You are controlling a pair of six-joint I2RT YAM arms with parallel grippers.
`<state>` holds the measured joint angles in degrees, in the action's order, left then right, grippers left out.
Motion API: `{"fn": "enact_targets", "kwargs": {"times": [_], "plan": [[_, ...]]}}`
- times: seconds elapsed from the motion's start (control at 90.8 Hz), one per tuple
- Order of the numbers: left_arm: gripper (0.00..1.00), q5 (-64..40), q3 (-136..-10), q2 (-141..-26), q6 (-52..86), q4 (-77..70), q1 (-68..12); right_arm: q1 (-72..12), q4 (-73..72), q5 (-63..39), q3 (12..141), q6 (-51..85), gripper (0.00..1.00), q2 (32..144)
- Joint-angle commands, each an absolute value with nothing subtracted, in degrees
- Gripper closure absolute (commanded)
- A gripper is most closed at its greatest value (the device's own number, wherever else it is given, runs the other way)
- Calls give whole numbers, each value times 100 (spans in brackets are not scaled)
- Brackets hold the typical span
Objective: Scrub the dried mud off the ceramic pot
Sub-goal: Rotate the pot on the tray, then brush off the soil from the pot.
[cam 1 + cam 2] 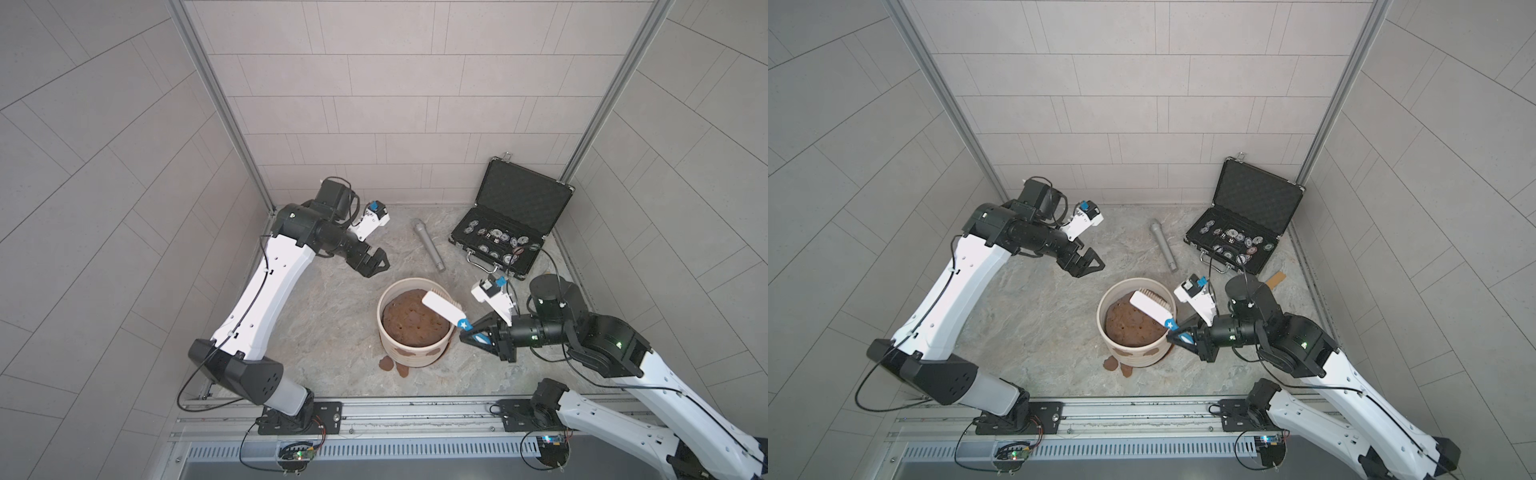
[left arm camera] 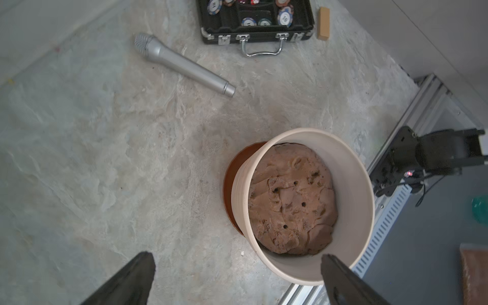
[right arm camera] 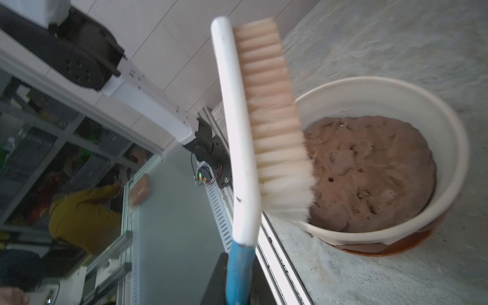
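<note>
The ceramic pot (image 1: 417, 349) is seen in both top views as a wide cream cylinder with a thick rim, standing upright on a brown saucer (image 2: 229, 184) toward the front middle of the stone-patterned table (image 1: 324, 324). It is filled to below the rim with a lumpy brown soil mound (image 1: 411, 322). The dried mud (image 1: 405, 353) is found as flat reddish-brown patches on the front of the outer wall, and 2 more blobs lie on the table against the pot's front foot.

A brush (image 1: 442, 308) with a white back and a blue handle is held slanted over the pot's opening, its pale bristles turned toward the rim. Whether they touch the rim cannot be told. The right gripper (image 1: 467, 332) is clamped on the blue handle just beside the pot's right side. The left gripper (image 1: 376, 264) is raised behind and left of the pot with its jaws wide apart and nothing between them.

Bare table is left open on the pot's left side and between the pot and the left arm. Behind the pot a silver microphone (image 1: 429, 245) lies flat, well apart from it. An open black case (image 1: 511, 216) of chips sits in the back right corner. The front rail runs near the pot's front.
</note>
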<state>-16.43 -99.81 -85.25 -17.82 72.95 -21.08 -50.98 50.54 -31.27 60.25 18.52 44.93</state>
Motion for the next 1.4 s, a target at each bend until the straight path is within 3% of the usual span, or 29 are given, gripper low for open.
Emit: {"fn": "enact_targets", "kwargs": {"times": [0.0,0.143,0.231,0.363,0.451,0.583,1.222,1.321,1.387], "plan": [[4,-2097,-9069,-8272,-749,6997,-2246,-6138,5624,-1611,6036,1480,100,4891],[4,-1385,-8174,-8036,-221,6505,-2743,-7127,5482,-297,5750,1955,100,4854],[4,-1381,-7934,-7956,-103,6301,-2906,-7573,5237,-58,5488,2079,100,4975],[19,-961,-7874,-8129,-59,6233,-3050,-7908,5004,264,5324,2092,100,5428],[31,-809,-7886,-8243,-115,6229,-3191,-7941,4782,405,5302,2114,100,5502],[40,-462,-7889,-8341,-234,6240,-3474,-7941,4587,505,5153,2124,100,5533],[46,-755,-8099,-8624,-235,6381,-3550,-7924,3903,-61,4625,2571,100,5749],[50,-784,-8095,-8613,-246,6372,-3550,-7817,3991,99,4473,2861,100,5803],[58,-821,-8095,-8614,-260,6376,-3554,-7665,4067,102,4358,3032,100,5812]]}}
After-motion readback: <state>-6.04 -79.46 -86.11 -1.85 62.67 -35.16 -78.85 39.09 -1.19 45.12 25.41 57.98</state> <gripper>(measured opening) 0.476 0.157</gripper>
